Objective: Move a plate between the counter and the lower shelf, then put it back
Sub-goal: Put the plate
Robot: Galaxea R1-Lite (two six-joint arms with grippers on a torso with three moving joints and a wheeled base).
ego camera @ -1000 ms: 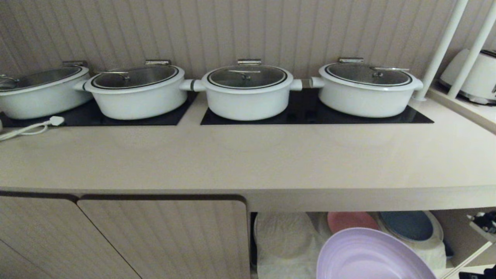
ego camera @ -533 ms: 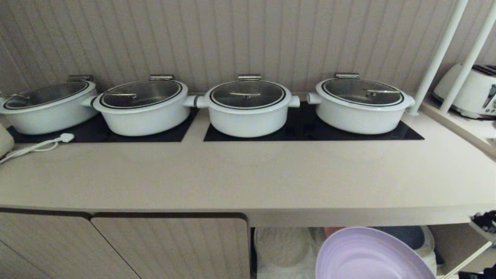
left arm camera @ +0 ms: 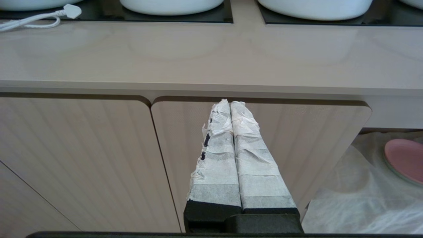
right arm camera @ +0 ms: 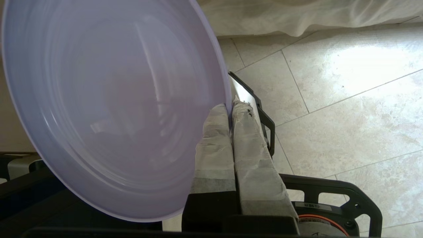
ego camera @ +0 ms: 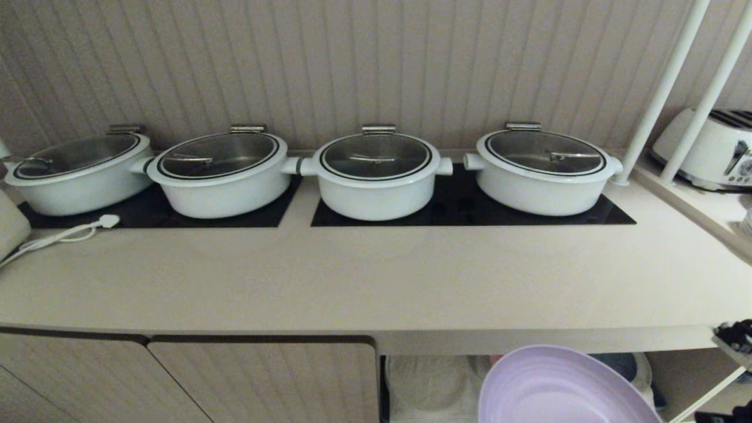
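The view has climbed, so more of the table (ego camera: 376,282) top shows and less of the lower shelf (ego camera: 435,382). The right end effector (right arm camera: 230,109) is clenched on the rim of the plate (ego camera: 558,388), at 5 o'clock, below the table edge. It looks headed for the table. The left end effector (left arm camera: 230,103) is clenched, empty. No readable writing.

Ribbed beige wall (ego camera: 376,59), tiled floor (right arm camera: 347,99)

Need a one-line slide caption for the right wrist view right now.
Right claw pinches the rim of the lilac plate, holding it tilted above the tiled floor.
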